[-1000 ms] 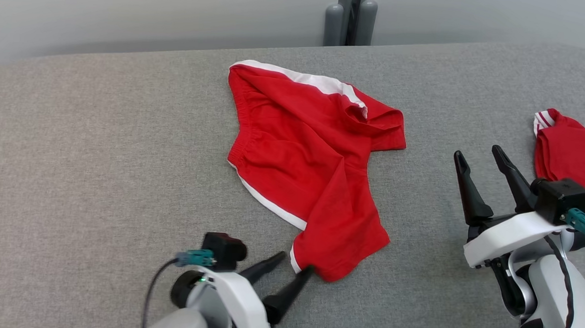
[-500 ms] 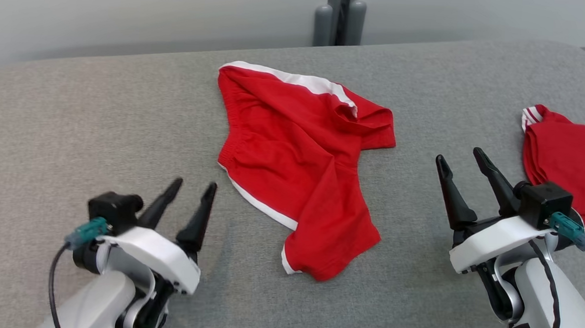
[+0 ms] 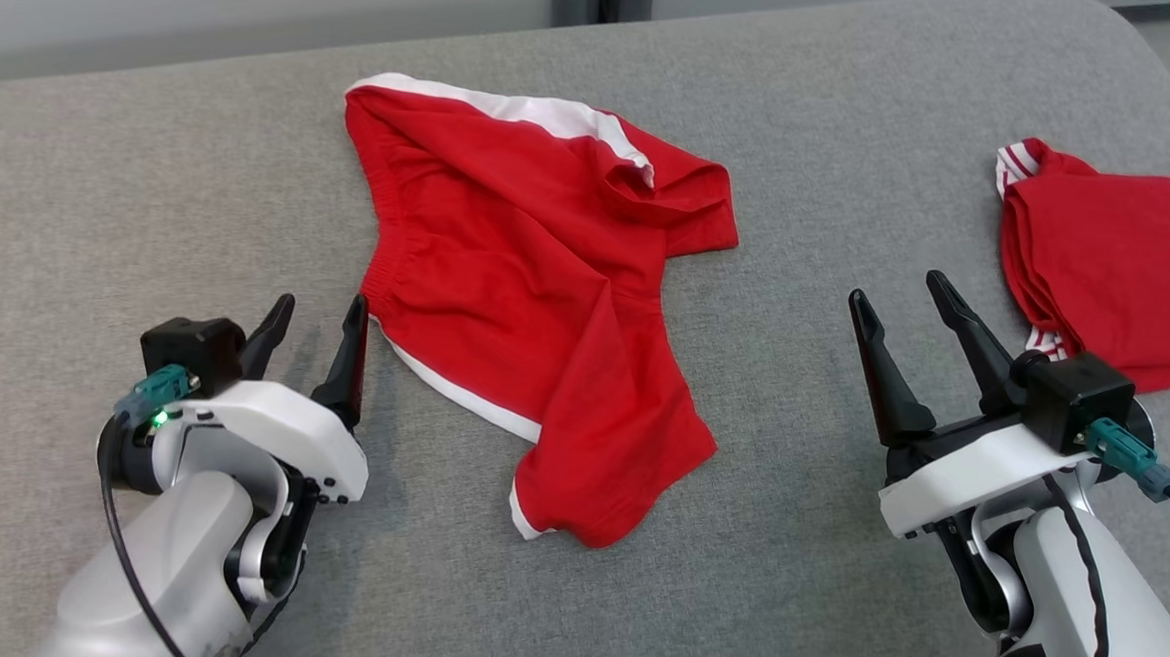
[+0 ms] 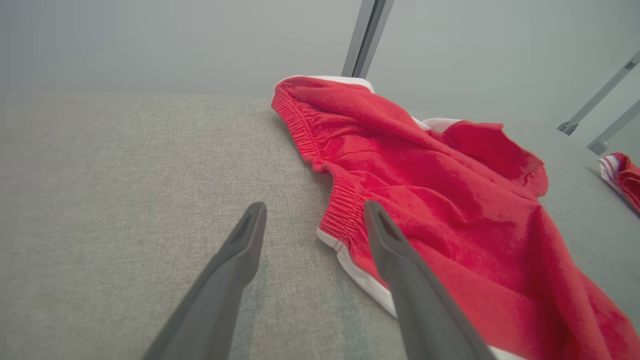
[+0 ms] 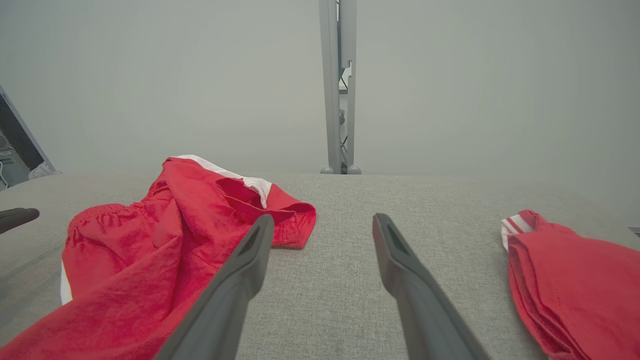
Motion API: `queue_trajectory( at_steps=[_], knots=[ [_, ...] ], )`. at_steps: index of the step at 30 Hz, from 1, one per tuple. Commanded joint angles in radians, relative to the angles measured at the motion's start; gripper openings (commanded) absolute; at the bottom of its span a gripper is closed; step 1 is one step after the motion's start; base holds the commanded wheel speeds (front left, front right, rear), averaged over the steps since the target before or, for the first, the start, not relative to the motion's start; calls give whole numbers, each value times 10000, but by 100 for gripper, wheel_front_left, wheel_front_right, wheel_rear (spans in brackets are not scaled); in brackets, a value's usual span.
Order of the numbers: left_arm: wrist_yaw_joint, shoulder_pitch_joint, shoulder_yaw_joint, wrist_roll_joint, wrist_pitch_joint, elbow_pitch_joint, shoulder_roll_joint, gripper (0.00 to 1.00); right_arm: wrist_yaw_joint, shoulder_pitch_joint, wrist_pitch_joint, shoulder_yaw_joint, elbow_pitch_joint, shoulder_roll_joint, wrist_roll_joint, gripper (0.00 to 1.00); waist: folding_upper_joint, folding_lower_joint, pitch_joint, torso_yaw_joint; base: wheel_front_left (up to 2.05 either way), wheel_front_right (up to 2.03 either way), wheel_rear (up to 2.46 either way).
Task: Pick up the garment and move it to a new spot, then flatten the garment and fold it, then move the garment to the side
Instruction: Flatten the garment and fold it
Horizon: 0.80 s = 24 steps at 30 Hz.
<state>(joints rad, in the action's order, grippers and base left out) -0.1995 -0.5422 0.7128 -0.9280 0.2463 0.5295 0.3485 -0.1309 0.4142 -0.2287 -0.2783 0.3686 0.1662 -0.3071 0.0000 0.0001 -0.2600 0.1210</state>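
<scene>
Left hand [image 3: 321, 302] and right hand [image 3: 895, 286] both spread wide, empty — red shorts [image 3: 507, 284] crumpled between them

A grey cloth-covered table [image 3: 154, 146] spreads wide, and its far right corner is rounded. A metal post [image 5: 339, 90] stands upright just behind the table's far edge, near the middle, with two rounded feet at its base. Behind the post is a plain pale grey wall [image 5: 150, 75]. To the right of the post and nearer than it, a folded red cloth [image 3: 1119, 266] lies flat on the table in neat layers, with white stripes on its edge toward the post. Well to the left of the post, beyond the table, stands a dark panel [image 5: 15, 135] with something pale at its foot, too small to tell.
</scene>
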Motion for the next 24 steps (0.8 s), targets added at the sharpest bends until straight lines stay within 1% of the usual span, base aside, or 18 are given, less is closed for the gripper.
queue_trajectory(
  at_steps=[1,5,10,12,13,14,15,17,19,24],
  knots=[
    [26,-154,9,36,-56,96,4,100,3,-57,14,12,-45,25,41,100,0,-1,-111,95,0,0,0],
    [358,-705,212,104,-379,925,-143,100,3,-7,17,18,-103,-32,66,100,0,-1,-308,242,0,0,0],
    [763,-1093,249,-102,-650,1693,-363,100,3,63,-42,107,-64,-85,43,100,0,-1,-452,338,0,0,0],
    [1055,-1210,265,-231,-745,1890,-491,100,3,71,-74,120,-29,-106,44,100,0,-1,-488,361,0,0,0],
    [1213,-1242,244,-324,-786,2000,-551,74,3,79,-87,118,-8,-115,45,100,0,-1,-497,369,0,0,0],
    [1327,-1284,192,-413,-807,2098,-576,9,3,93,-93,120,10,-127,48,100,0,-1,-506,375,0,0,0],
    [1415,-1338,170,-427,-781,2186,-576,0,3,103,-105,127,27,-141,52,100,0,-1,-515,374,0,0,0],
    [1533,-1435,128,-454,-672,2353,-565,0,3,107,-101,148,76,-158,65,100,0,-1,-511,356,0,0,0],
    [1522,-1531,-10,-473,-477,2482,-528,0,3,104,-125,167,124,-181,78,100,0,-1,-492,323,0,0,0],
    [1255,-1710,-459,-403,-40,2653,-346,0,3,26,-158,173,230,-189,113,100,0,-1,-366,124,0,0,0]
  ],
)
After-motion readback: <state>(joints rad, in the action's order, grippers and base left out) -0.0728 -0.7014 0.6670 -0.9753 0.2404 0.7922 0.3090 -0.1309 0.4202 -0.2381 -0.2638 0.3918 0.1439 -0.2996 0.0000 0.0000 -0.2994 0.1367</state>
